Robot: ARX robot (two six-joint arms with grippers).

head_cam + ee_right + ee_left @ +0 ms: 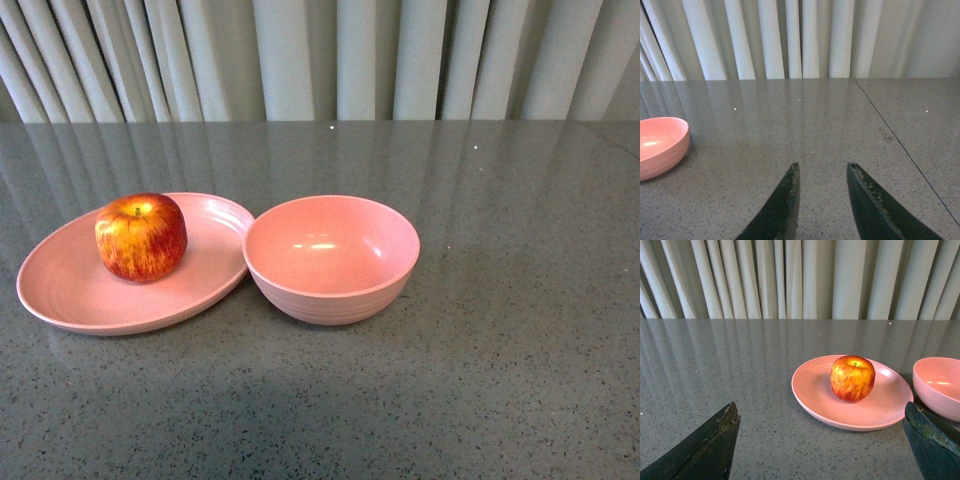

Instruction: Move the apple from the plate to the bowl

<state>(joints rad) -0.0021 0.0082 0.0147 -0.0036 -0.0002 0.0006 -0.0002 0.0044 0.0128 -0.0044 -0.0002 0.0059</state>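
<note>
Apple (141, 237) on the plate (60, 285), left of frame centre, bowl (330, 305) at centre, just right of the plate, both on the desk (500, 350), curtain (300, 60) behind, across the frame's top

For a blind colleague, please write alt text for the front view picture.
A round red apple with yellow streaks sits on a wide shallow pink plate on a speckled grey tabletop. An empty deep round pink bowl stands just right of the plate. Pale pleated curtains hang behind; no robot arm shows.
</note>
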